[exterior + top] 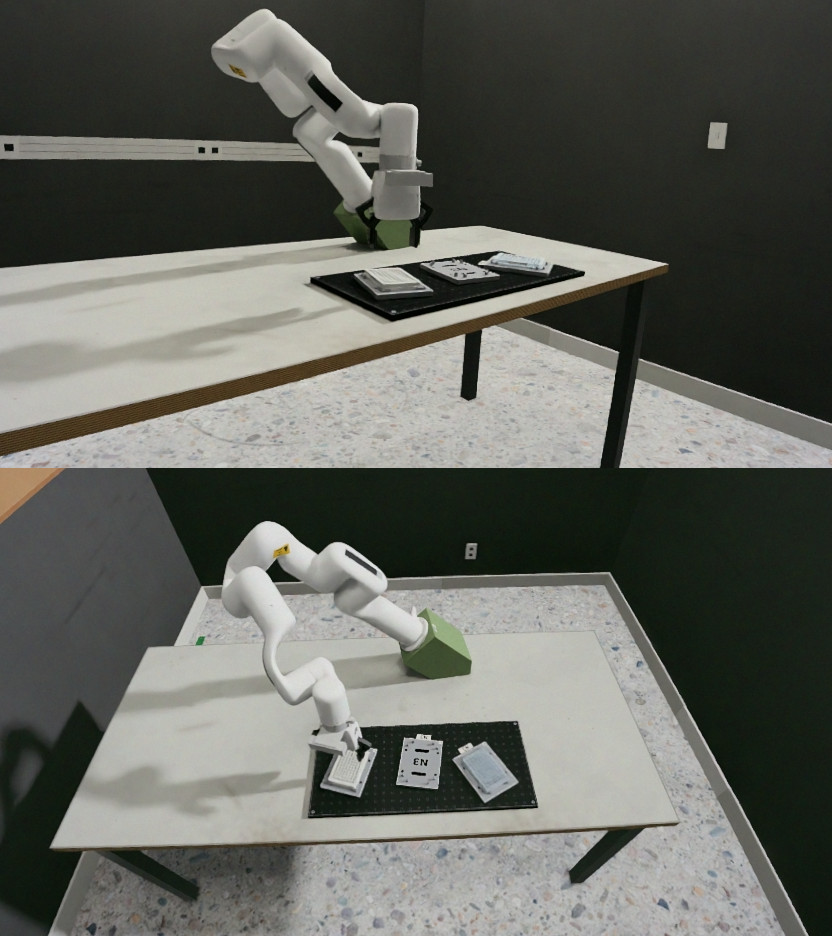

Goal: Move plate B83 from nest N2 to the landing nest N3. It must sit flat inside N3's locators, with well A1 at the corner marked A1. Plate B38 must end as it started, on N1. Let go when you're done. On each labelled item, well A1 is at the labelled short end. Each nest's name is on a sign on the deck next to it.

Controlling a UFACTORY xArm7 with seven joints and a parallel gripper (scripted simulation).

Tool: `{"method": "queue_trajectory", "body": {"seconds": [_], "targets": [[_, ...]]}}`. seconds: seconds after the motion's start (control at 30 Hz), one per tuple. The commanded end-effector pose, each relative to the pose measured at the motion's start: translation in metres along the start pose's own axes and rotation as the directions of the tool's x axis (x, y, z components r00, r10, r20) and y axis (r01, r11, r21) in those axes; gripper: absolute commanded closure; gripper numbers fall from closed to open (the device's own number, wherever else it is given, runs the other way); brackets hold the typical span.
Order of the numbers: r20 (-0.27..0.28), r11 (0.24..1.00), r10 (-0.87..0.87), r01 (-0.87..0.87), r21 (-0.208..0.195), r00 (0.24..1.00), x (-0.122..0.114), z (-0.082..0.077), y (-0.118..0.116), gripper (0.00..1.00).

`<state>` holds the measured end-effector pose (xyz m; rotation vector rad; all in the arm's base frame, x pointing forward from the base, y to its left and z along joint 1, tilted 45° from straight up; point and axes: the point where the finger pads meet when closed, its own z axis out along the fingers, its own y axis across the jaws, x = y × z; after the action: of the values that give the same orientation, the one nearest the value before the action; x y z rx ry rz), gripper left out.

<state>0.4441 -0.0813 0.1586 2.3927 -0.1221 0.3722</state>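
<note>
A black deck (421, 799) carries three nests in a row. The left nest holds a white well plate (347, 770), which also shows in the side view (393, 279). The middle nest (420, 762) is empty and bears the name N3, read upside down; in the side view it lies flat (459, 270). The right nest holds a bluish plate (485, 770) (516, 263). I cannot read the plate labels or the small signs. My gripper (343, 746) (392, 237) is open and empty. It points down and hangs well above the far end of the left plate.
The arm's green base block (439, 648) stands on the table behind the deck. The deck lies near the table's front edge. A raised kerb borders the floor around the table.
</note>
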Motion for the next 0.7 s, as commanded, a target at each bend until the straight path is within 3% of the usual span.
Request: {"method": "queue_trajectory", "body": {"seconds": [0.0, 0.67], "targets": [[-0.006, 1.0, 0.0, 0.0, 0.003, 1.0, 0.002, 0.005, -0.001, 0.0], [-0.006, 1.0, 0.0, 0.0, 0.003, 1.0, 0.002, 0.035, -0.001, 0.0]]}}
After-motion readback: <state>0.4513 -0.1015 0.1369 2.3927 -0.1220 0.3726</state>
